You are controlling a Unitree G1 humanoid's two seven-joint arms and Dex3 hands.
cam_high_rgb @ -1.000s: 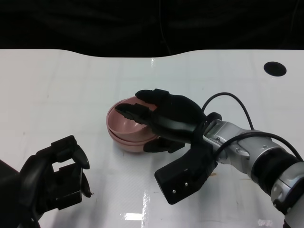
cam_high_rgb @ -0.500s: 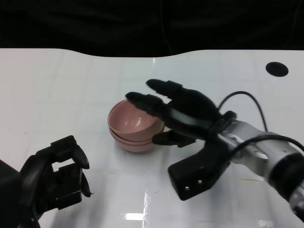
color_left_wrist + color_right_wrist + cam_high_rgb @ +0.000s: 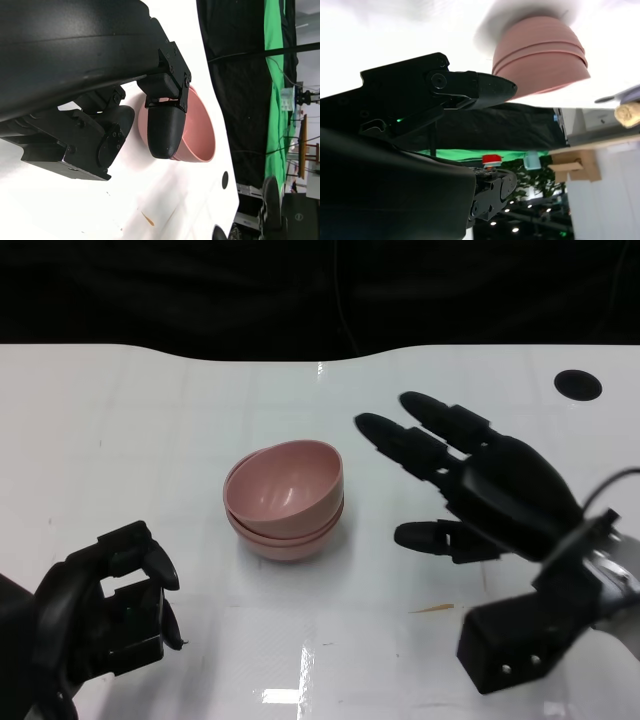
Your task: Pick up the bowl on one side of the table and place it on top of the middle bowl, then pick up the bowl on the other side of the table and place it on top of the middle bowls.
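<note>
A stack of pink bowls (image 3: 285,502) stands at the middle of the white table (image 3: 150,420); the top bowl sits tilted in the ones below. The stack also shows in the left wrist view as pink bowls (image 3: 197,135) and in the right wrist view as pink bowls (image 3: 540,60). My right hand (image 3: 480,485) hovers to the right of the stack, apart from it, fingers spread and holding nothing. My left hand (image 3: 105,615) is at the lower left near the table's front edge, fingers curled in with nothing in them.
A round black hole (image 3: 578,385) lies in the table at the far right. A small orange sliver (image 3: 435,609) lies on the table in front of the right hand. The table's far edge meets a black backdrop.
My right hand has let go of the top bowl and pulled away to the right, fingers still spread. The bowl stays on the stack. The left hand has barely moved.
</note>
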